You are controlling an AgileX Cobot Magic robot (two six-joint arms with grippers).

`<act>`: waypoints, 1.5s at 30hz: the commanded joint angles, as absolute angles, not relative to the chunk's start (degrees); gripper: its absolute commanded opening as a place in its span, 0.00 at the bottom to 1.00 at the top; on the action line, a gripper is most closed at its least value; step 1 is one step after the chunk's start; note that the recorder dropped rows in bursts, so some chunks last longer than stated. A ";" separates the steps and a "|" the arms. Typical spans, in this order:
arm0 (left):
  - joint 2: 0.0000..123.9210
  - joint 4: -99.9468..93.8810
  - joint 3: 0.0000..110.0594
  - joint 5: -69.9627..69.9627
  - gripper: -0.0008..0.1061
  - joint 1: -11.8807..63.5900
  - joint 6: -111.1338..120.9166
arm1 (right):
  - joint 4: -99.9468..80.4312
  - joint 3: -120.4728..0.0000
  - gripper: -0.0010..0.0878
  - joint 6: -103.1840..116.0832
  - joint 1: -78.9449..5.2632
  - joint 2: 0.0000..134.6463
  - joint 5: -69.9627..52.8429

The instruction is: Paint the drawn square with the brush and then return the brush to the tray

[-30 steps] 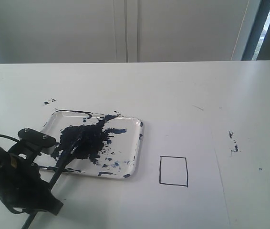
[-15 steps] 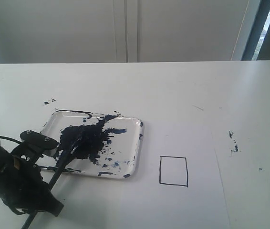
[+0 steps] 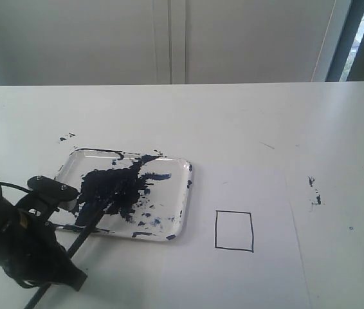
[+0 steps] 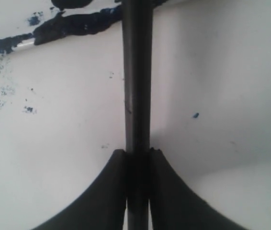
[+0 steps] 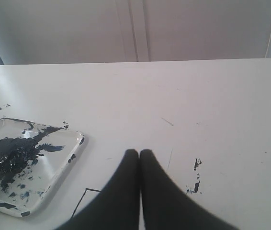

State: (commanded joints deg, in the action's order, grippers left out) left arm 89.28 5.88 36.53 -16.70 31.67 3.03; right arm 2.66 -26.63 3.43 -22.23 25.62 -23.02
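Note:
The clear tray (image 3: pixel 181 207) lies left of centre, smeared with a big dark blue blotch. The black brush (image 3: pixel 85 230) slants from the blotch down toward the front-left edge, its tip resting in the paint. My left gripper (image 3: pixel 60 261) is shut on the brush handle (image 4: pixel 136 96) just outside the tray's near rim (image 4: pixel 11 44). The drawn square (image 3: pixel 234 230) is a thin black outline on white paper right of the tray, its inside white. My right gripper (image 5: pixel 139 152) is shut and empty, above the paper with a corner of the square (image 5: pixel 84 192) beside it.
The white paper sheet (image 3: pixel 265 270) covers the table's front right. Small dark paint specks (image 3: pixel 314 190) mark the table right of the paper, and others (image 3: pixel 66 137) sit behind the tray. A wall runs along the table's far edge.
The left gripper has not moved, but the brush handle now leans a little lower across the tray rim. The right gripper has not moved.

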 joint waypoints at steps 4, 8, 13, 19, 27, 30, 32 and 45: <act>89.28 6.09 38.96 -20.24 0.09 31.67 3.18 | 2.66 -26.63 0.01 3.43 -22.23 25.62 -23.02; 89.28 6.72 41.36 -22.76 0.01 31.67 3.27 | 2.66 -26.63 0.01 3.43 -22.23 25.62 -23.02; 88.61 14.05 43.81 -23.91 0.01 31.67 3.27 | 2.66 -26.63 0.01 3.43 -22.23 25.62 -23.02; 86.92 34.38 44.06 -19.00 0.01 31.67 2.80 | 2.66 -26.63 0.01 3.43 -22.23 25.62 -23.02; 87.58 59.28 44.06 0.00 0.01 43.24 4.75 | 2.66 -26.63 0.01 3.43 -22.23 25.62 -23.02; 88.99 62.12 44.06 5.79 0.01 45.56 10.37 | 2.66 -26.63 0.01 3.43 -22.23 25.62 -23.02; 89.69 62.12 44.06 8.28 0.01 46.40 16.87 | 2.66 -26.63 0.01 3.43 -22.23 25.62 -23.02; 93.14 62.12 44.06 13.97 0.01 52.18 32.74 | 2.73 -26.63 0.01 3.43 -22.23 25.62 -22.66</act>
